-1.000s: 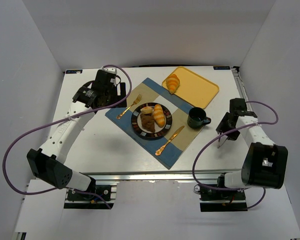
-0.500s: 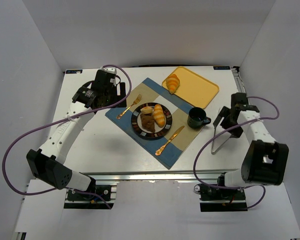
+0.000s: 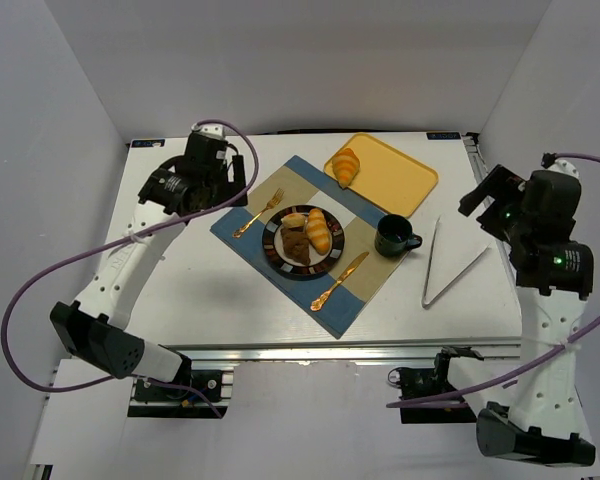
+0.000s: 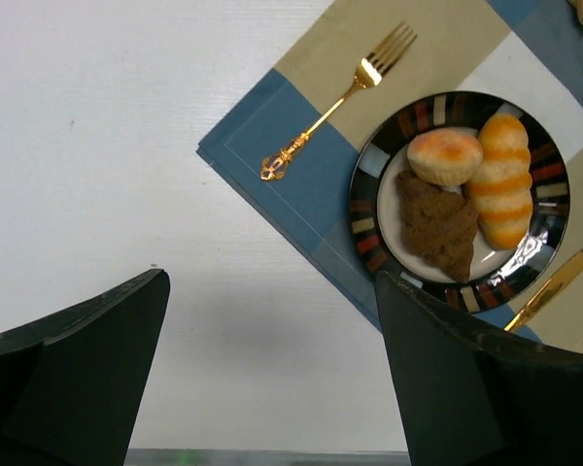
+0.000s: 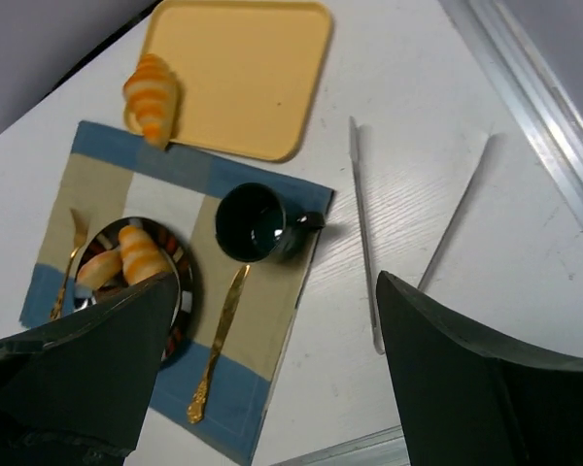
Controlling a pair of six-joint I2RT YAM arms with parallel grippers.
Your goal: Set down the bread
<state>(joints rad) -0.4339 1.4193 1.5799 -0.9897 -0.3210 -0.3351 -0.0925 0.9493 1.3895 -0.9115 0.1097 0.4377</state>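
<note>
A striped plate (image 3: 270, 243) on the placemat holds a striped croissant (image 3: 320, 231), a dark brown pastry (image 3: 296, 246) and a tan bun (image 3: 294, 220). A second croissant (image 3: 346, 166) lies on the near-left corner of the yellow tray (image 3: 395, 180). My left gripper (image 3: 223, 188) is open and empty, above the table left of the plate; its view shows the bun (image 4: 444, 155), croissant (image 4: 505, 181) and brown pastry (image 4: 437, 219). My right gripper (image 3: 486, 196) is open and empty, raised high at the right; its view shows the tray croissant (image 5: 152, 97) and the plate (image 5: 187, 291).
Metal tongs (image 3: 446, 262) lie on the table right of the placemat, also in the right wrist view (image 5: 367, 233). A dark cup (image 3: 394, 236), a gold knife (image 3: 340, 280) and a gold fork (image 3: 258, 213) lie on the blue-and-tan placemat (image 3: 345, 305).
My right gripper has let go of the tongs and risen up and to the right; the tongs now lie flat on the table. My left gripper has shifted slightly back.
</note>
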